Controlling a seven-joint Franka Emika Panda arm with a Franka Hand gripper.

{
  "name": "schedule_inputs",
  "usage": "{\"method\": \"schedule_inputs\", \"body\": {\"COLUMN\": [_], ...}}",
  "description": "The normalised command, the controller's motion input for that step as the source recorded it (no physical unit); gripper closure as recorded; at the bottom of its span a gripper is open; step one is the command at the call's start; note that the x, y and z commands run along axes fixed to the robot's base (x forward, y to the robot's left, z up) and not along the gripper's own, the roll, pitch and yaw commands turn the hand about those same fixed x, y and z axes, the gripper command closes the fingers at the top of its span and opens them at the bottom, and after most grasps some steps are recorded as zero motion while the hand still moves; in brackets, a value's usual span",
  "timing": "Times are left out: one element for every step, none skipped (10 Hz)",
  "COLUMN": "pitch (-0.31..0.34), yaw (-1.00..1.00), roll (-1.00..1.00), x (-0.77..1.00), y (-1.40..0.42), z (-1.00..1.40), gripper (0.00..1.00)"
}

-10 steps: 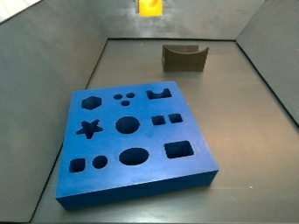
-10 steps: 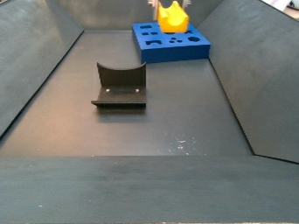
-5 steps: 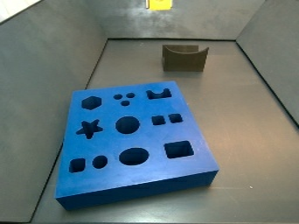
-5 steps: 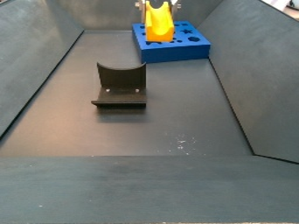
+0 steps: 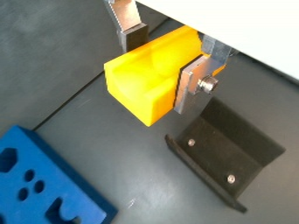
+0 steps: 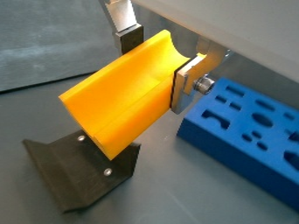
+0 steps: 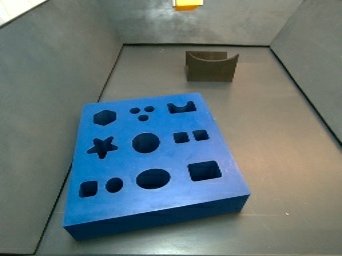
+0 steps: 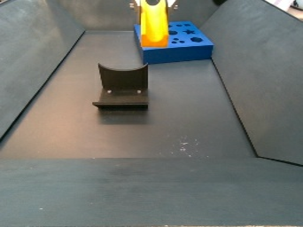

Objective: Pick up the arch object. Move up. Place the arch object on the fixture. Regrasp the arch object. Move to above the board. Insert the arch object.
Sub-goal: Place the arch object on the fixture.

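- In a wrist view, my gripper (image 5: pixel 163 54) is pinching the arch object (image 5: pixel 149 73) between its silver fingers (image 5: pixel 193 79). The fixture (image 5: pixel 222 157) sits on the floor below it.
- In a wrist view, the arch object (image 6: pixel 122 92) hangs over the fixture (image 6: pixel 73 166), with the board (image 6: pixel 246 131) beside it.
- In a side view, only the arch object's (image 7: pixel 189 4) bottom peeks in, high above the fixture (image 7: pixel 210 65). It shows less than a second ago, so I have moved across.
- In a side view, the arch object (image 8: pixel 153 23) hangs in front of the board (image 8: pixel 186 42), beyond the fixture (image 8: pixel 120 87). It looks turned narrower than before.
- I think I am on the move-across step. Next I must bring the piece down into the fixture's dip.
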Motion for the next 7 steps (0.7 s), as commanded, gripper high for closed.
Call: {"method": "schedule_inputs", "body": {"pitch": [0.054,0.054,0.053,0.043,0.029,0.025,0.022], "yaw": [-0.13,-0.14,-0.14,-0.13,-0.12,-0.1,-0.09], "roll": [-1.0,-1.0,-0.96,-0.82,-0.61,-0.46,-0.31], "x": [1.0,1.0,0.98,0.94,0.88,0.84,0.79], "y": [0.08,0.08,0.07,0.06,0.06,0.05,0.05], "z": [-0.02,-0.03,-0.03,-0.03,-0.03,-0.03,-0.03], "gripper": [1.0,1.0,1.0,1.0,1.0,1.0,1.0]}}
